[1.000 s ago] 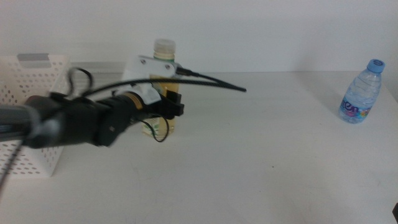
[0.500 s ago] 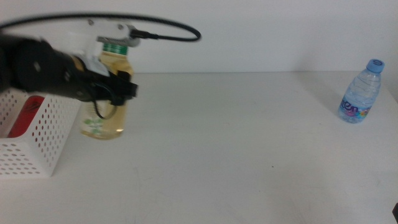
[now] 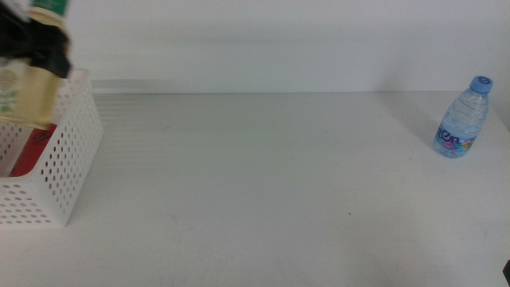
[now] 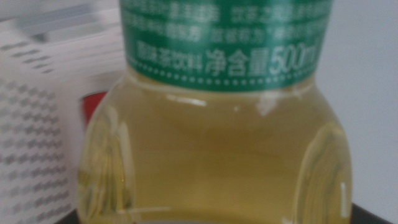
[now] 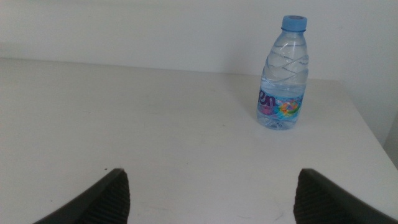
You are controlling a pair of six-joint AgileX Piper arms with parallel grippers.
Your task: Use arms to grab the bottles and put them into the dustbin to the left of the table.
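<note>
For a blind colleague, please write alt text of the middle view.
At the far left, the left pincer holds the yellow tea bottle above the white perforated dustbin, which already contains something red. A small blue-capped water bottle stands upright at the far right of the white table.

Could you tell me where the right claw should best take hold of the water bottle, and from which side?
Grip the water bottle around its ribbed middle, above the label, coming in level from the front. It stands upright and alone on the table, and the right claw is open and already faces it. A round body probably sits best between flat jaws there.
</note>
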